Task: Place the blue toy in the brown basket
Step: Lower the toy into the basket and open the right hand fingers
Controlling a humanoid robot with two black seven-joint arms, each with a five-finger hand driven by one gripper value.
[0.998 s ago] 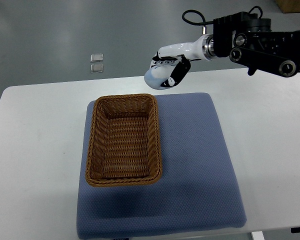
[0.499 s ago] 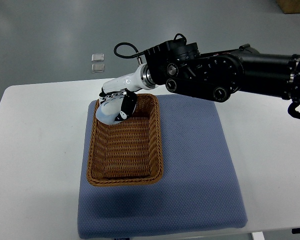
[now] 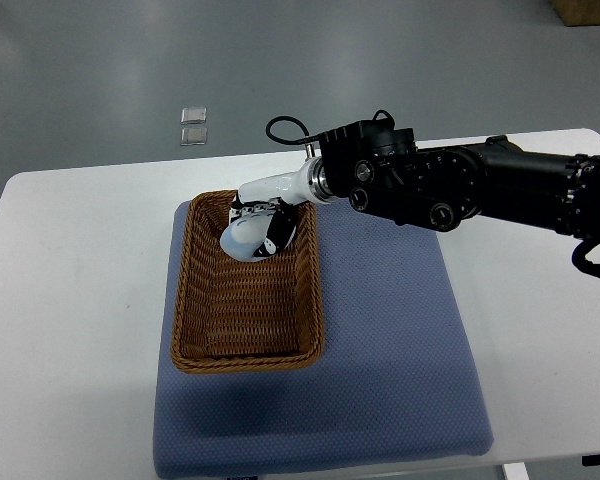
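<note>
A brown wicker basket (image 3: 208,345) lies on a blue mat on the white table. My right hand (image 3: 261,228), white with black finger pads, reaches in from the right and hangs over the far end of the basket. Its fingers are curled around a pale blue toy (image 3: 242,240), which sits low inside the basket's far end. I cannot tell whether the toy touches the basket floor. The left arm does not show.
The blue mat (image 3: 390,350) covers the middle of the white table (image 3: 70,300). My black right forearm (image 3: 460,185) crosses above the mat's far right corner. Two small clear squares (image 3: 193,125) lie on the grey floor beyond the table.
My right hand carried the toy from beyond the table's far edge leftward over the basket, then shifted slightly right and lower into the basket's far end.
</note>
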